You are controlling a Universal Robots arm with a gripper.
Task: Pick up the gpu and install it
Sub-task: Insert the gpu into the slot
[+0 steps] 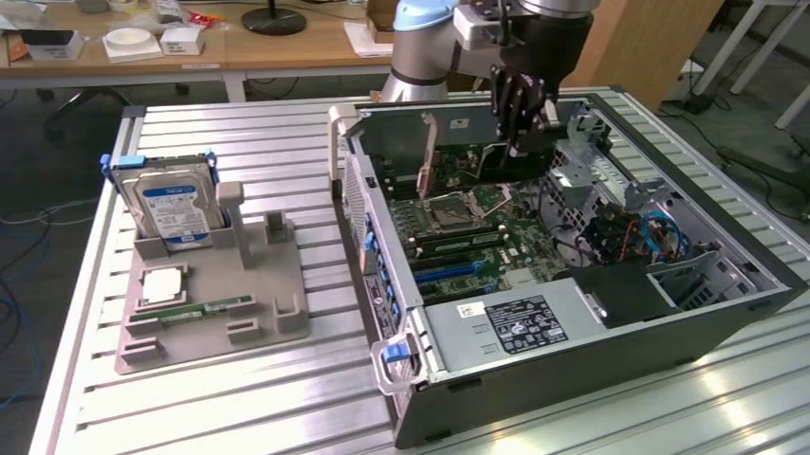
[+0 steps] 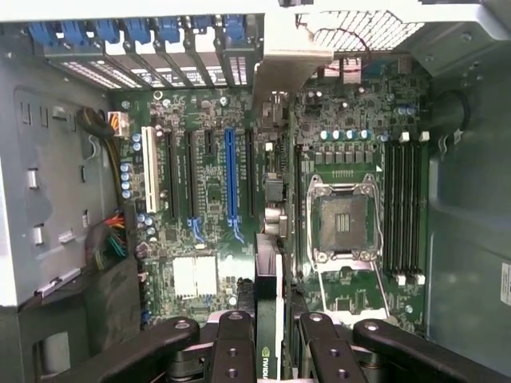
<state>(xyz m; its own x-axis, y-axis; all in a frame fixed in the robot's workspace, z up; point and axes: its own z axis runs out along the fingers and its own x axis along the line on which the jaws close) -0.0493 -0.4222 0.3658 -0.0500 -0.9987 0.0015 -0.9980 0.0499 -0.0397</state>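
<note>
Black gpu [image 2: 270, 297], green motherboard [image 2: 212, 194], blue slot [image 2: 230, 175]

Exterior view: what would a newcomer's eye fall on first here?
The open computer case, lying on its side at the exterior view's right, its motherboard bare. Over it the gripper holds the gpu edge-on above the motherboard. At the exterior view's left a hard drive stands in a grey holder.

Metal, plastic, circuit board
The table [image 1: 253, 408] was ribbed, brushed pale metal; the computer case [image 1: 608, 370] dark matt metal; the holder [image 1: 203, 336] dull grey plastic; my tool [image 2: 271, 327] matt black, the gpu [image 2: 268, 271] in it smooth black.
</note>
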